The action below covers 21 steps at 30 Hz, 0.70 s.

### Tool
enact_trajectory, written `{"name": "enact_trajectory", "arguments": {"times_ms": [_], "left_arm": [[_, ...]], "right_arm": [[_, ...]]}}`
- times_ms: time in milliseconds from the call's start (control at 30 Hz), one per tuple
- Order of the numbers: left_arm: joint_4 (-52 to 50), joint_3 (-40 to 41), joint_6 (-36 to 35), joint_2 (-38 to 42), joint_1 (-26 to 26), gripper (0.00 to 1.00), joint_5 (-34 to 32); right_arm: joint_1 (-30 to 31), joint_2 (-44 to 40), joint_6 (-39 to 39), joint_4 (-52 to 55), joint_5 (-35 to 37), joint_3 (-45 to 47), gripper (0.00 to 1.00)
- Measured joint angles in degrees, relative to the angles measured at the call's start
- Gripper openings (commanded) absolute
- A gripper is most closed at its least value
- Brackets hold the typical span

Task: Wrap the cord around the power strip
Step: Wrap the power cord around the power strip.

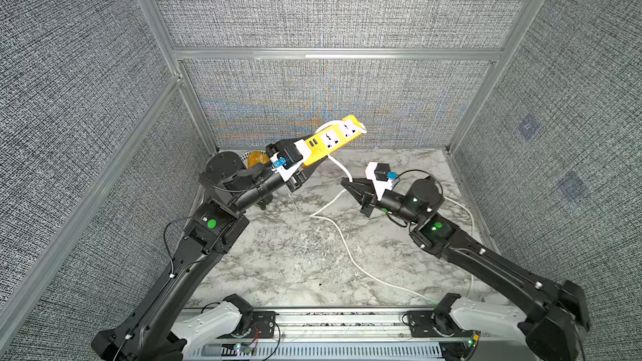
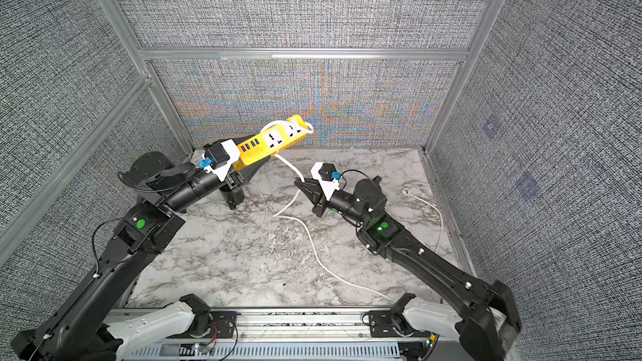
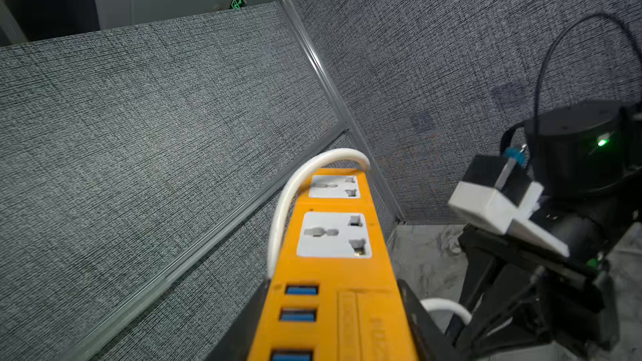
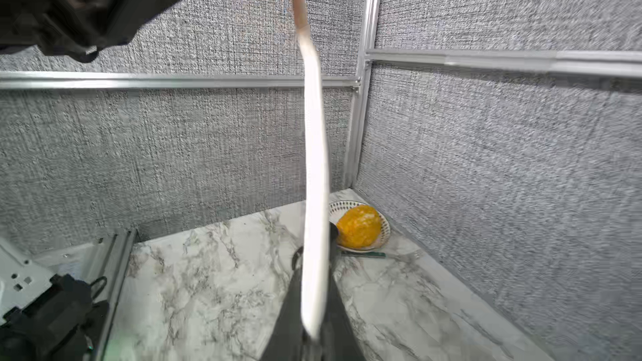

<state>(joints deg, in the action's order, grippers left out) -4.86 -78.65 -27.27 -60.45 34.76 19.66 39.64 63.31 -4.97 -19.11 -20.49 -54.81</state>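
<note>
Grey fabric walls (image 1: 312, 5) with metal rails close the cell on three sides, and its floor is a marble table (image 1: 295, 265). Both black arms reach in from the near edge. The left gripper (image 1: 305, 158) is clamped on the USB end of the strip (image 1: 333, 138). It holds the strip in the air above the rear of the table, sockets facing up, with the far end tilted upward toward the back wall. The cord (image 4: 316, 168) comes out of that far end, bends back in a loop along one long side of the strip, passes under it and goes down to the right gripper (image 1: 346, 183). The jaws of this gripper are pressed together on the cord, and the right wrist view shows it running between the two fingers. Below this gripper the cord lies loose on the table in curves toward the near right side. In the rear left corner stands a plate (image 4: 342, 207) with an orange fruit (image 4: 359, 225) on it. The plug (image 2: 406, 191) lies on the table behind the right arm, near the right wall.
</note>
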Motion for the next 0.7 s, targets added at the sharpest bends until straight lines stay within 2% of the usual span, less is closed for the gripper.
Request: {"name": "enact_trajectory", "arguments": {"times_ms": [133, 300, 533, 700], "left_arm": [[-3.85, -1.70, -5.55, -1.07, 0.02, 0.00, -4.61], [-14.67, -7.48, -14.14, -3.13, 0.07, 0.00, -6.14], [-35.26, -15.06, -23.87, -4.44, 0.04, 0.00, -5.81], [-45.20, -16.00, -26.32, -4.17, 0.04, 0.00, -1.46]], "right_arm": [[1.01, -4.02, -10.36, 15.98, 5.79, -7.54, 0.00], [3.30, -4.02, -22.25, 30.56, 14.29, -17.16, 0.00], [5.16, 0.46, -37.07, 41.31, 22.67, -27.47, 0.00], [5.66, 3.06, -46.42, 46.01, 23.96, -32.54, 0.00]]}}
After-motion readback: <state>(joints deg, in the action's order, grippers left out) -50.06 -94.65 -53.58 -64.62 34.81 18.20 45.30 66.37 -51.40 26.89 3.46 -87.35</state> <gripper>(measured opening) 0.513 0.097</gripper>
